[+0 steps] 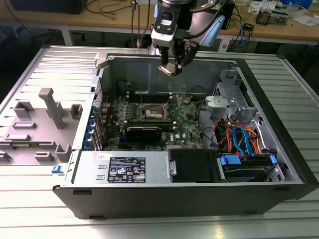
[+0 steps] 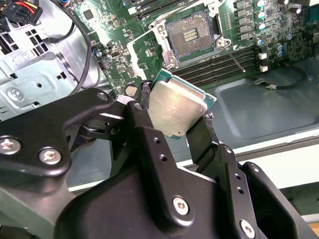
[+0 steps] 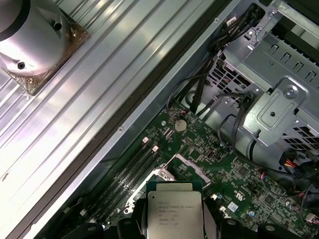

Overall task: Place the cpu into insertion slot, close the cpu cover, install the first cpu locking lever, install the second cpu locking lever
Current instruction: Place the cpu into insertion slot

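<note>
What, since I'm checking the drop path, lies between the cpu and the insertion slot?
Nothing. In the exterior view the cpu, held in the claw, hangs above the insertion slot with only open air between them.

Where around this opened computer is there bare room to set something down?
Free: the ribbed table along the case's near side and at the exterior view's right. Crowded: the motherboard, below the gripper holding the cpu, and the cables beside it.
</note>
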Controlling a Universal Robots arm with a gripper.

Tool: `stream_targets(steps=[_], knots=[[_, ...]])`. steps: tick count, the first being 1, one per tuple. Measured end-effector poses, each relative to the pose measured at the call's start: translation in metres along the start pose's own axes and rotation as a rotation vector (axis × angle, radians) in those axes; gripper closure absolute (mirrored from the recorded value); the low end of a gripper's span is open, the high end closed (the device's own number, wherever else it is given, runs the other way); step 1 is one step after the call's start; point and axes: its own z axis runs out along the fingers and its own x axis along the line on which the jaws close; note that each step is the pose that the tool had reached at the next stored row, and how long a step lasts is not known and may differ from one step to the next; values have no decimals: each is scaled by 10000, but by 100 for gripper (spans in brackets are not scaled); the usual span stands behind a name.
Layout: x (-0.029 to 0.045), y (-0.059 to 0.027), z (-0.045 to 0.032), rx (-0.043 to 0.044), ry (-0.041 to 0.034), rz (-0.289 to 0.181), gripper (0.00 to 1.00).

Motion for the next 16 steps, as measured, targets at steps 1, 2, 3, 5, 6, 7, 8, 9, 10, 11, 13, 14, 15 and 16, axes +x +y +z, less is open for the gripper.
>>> stream_targets(steps=[1, 2, 3, 5, 6, 7, 8, 9, 10, 11, 13, 14, 15, 16], knots=[[0, 0, 1, 0, -1, 16, 45], [0, 0, 2, -2, -4, 49, 45], [0, 0, 3, -2, -5, 66, 45], [0, 0, 5, -3, -10, 120, 45], [0, 0, 7, -5, -18, 213, 45], [0, -1, 9, -6, -26, 303, 45], [0, -1, 11, -8, -34, 402, 45], [0, -1, 12, -9, -39, 454, 45], [0, -1, 13, -10, -44, 509, 45], [0, -1, 15, -11, -52, 604, 45], [0, -1, 18, -14, -66, 758, 45], [0, -2, 18, -15, -69, 805, 45], [0, -2, 18, -15, -70, 808, 45], [0, -2, 18, -16, -70, 809, 45]])
